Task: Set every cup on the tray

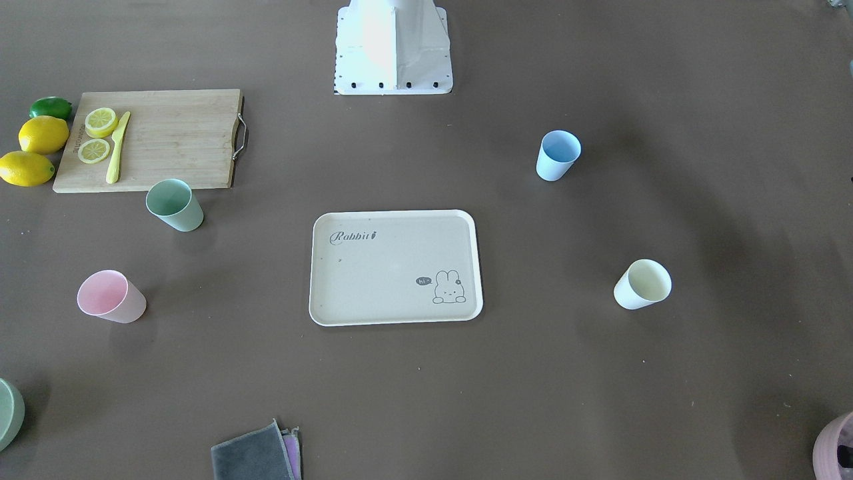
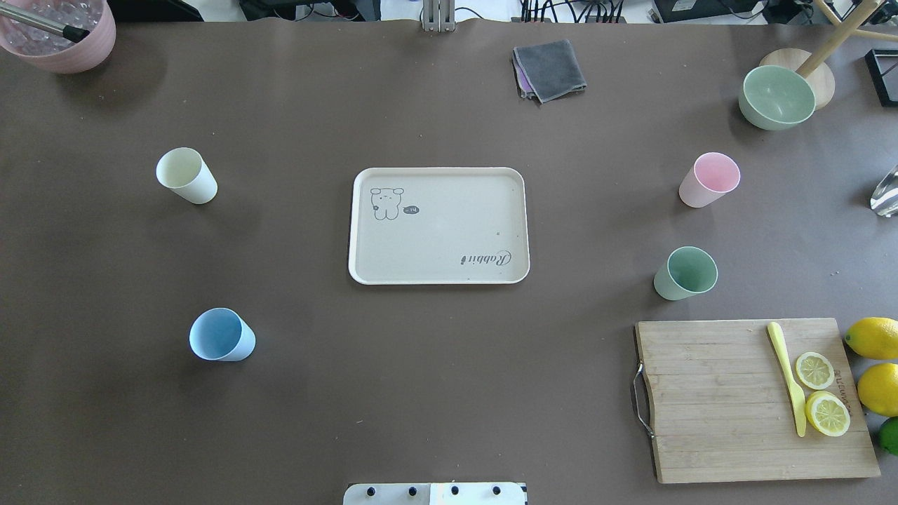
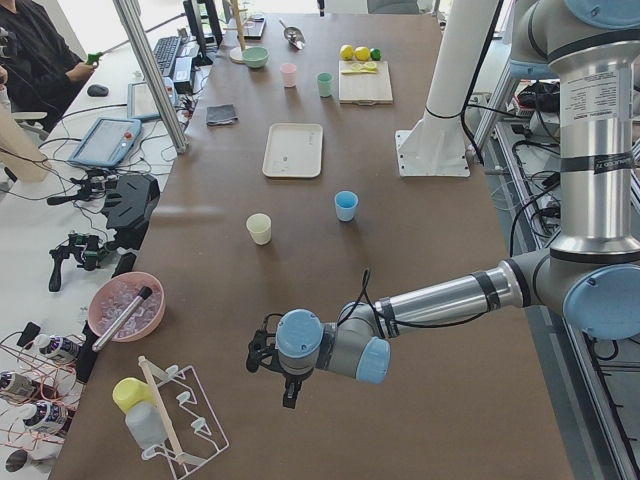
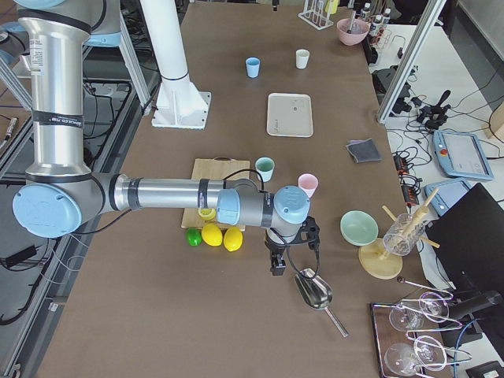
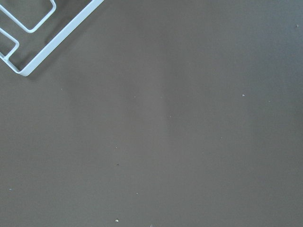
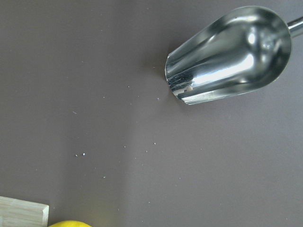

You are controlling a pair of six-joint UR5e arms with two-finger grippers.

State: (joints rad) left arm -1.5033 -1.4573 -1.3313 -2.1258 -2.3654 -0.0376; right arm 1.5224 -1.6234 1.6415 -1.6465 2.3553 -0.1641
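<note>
Tabletop (image 2: 435, 365) matte brown, plain.
Tray (image 2: 438, 273) beige, grey "Rabbit" script, small outlined bunny drawing.
Cups: blue cup (image 2: 222, 335) pastel; cream cup (image 2: 186, 176) pale yellow; pink cup (image 2: 708, 180) pastel; green cup (image 2: 685, 273) sage.
Cutting board (image 2: 751, 400) light wood grain, metal handle.
Knife (image 2: 787, 375) yellow; lemon slices (image 2: 821, 393) yellow, pale centres.
Lemons (image 2: 873, 338) yellow, lime (image 2: 889, 435) green.
Cloth (image 2: 551, 69) grey over purple.
Bowl (image 2: 776, 97) sage green.
Right pincer (image 4: 277, 264) black; beside it scoop (image 4: 315, 293) shiny silver.
Left pincer (image 3: 290, 385) black; near it rack (image 3: 190, 420) white wire.
</note>
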